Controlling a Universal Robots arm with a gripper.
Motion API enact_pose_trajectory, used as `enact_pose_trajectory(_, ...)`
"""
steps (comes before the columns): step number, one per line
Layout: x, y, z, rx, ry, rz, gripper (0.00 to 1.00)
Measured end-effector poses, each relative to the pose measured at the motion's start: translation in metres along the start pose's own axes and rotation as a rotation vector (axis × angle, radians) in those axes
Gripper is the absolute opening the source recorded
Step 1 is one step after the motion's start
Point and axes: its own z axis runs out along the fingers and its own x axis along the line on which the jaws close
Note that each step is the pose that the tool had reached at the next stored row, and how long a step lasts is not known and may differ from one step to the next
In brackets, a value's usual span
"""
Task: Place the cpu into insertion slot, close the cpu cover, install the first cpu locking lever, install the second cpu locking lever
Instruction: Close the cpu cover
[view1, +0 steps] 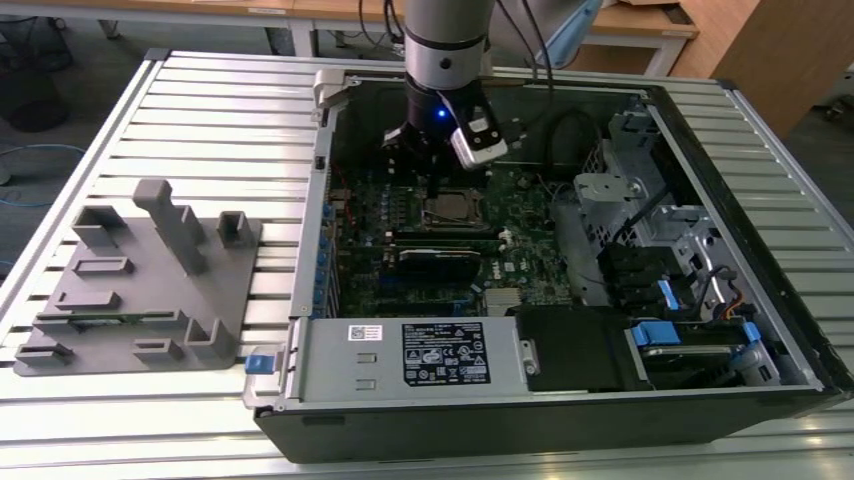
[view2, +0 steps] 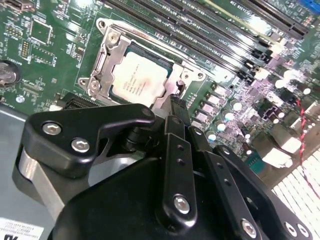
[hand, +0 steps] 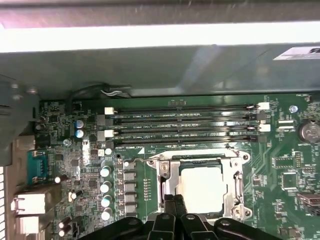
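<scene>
Tool: gripper (view2: 175, 102) narrow, fingers pressed together, tips at socket edge just beside cpu (view2: 137, 80). 
Look of cpu: flat square chip, dull pale silver top with faint print. 
Place: seated in insertion slot (hand: 200, 163), top face up. 
Axis: sides equal, edges parallel to long memory slots (hand: 180, 125). 
Bright metal cpu cover (view2: 107, 55) lies flat round chip.

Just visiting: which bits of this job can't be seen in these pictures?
Second wrist view: the black gripper hides one corner of the square metal cover frame around the silver-grey square chip.
First wrist view: the gripper covers one edge of that frame.
Exterior view: the dark-framed square socket is too small to show its latching; the grey arm blocks part of the green circuit board.
</scene>
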Motion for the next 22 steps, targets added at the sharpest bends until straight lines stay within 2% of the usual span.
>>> enact_pose_trajectory(3, -0.0007, 0.0001, -0.0005, -0.0001, 0.0000, 0.000, 0.10)
enact_pose_trajectory(5, -0.0039, 0.0002, -0.0004, -0.0001, 0.0000, 0.000, 0.10)
enact_pose_trajectory(14, -0.0283, 0.0010, 0.0008, -0.0002, -0.0001, 0.000, 0.10)
enact_pose_trajectory(18, -0.0293, 0.0010, 0.0009, -0.0002, -0.0001, -0.001, 0.10)
enact_pose_trajectory(22, -0.0293, 0.0011, 0.0011, -0.0008, -0.0079, -0.005, 0.10)
